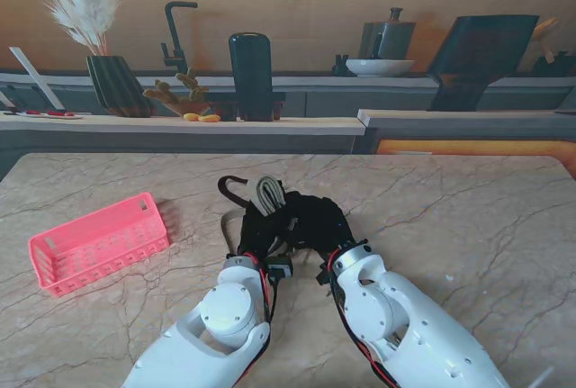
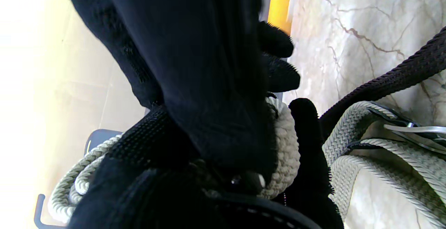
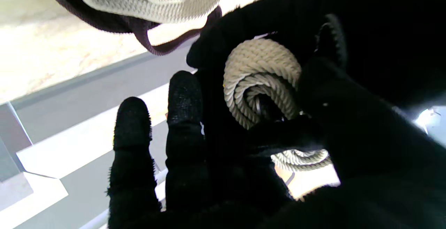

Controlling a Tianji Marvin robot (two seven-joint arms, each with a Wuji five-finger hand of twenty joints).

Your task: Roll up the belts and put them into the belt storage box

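Both black-gloved hands meet at the middle of the table over a pile of belts. A cream woven belt is wound into a small coil, pinched between my right hand and my left hand. The same coil shows in the left wrist view under the left hand's fingers. Loose cream belt loops and a dark brown belt lie just beyond the hands. The pink belt storage box sits at the left, apart from both hands, with nothing visible inside it.
A counter ledge runs along the table's far edge, with a vase, a tap, a dark cylinder and a bowl behind it. Bare marble table spreads to the right and around the box.
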